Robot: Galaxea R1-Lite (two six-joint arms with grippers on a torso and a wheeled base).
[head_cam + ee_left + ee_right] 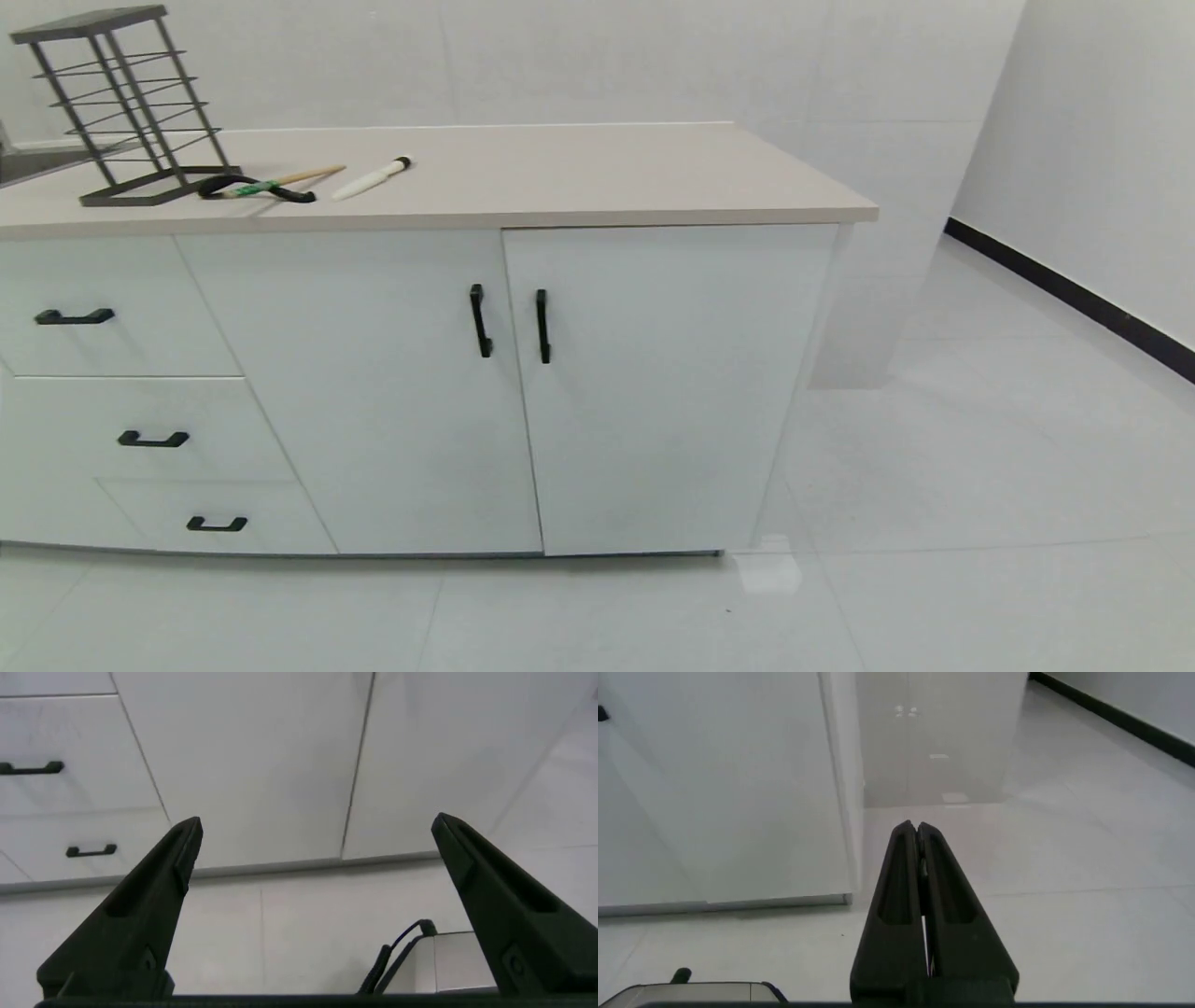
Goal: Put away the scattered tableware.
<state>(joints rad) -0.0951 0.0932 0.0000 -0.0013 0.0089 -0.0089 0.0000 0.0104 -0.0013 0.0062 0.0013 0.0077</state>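
On the beige countertop point(579, 177) lie two utensils at the left: a wooden-handled tool with a black head and green band point(266, 185), and beside it a white stick-like tool with a black tip point(372, 177). A dark wire rack point(126, 103) stands just left of them. My left gripper point(318, 835) is open, held above counter height in front of the cabinet with nothing between its fingers. My right gripper point(917, 833) is shut and empty, pointing nearly level past the cabinet's corner.
White cabinet doors with black handles point(509, 322) sit under the counter, with three drawers point(149, 439) to their left. A sink edge point(37, 163) shows at far left. Open tiled floor point(980, 523) spreads to the right, up to a wall with a black baseboard point(1074, 299).
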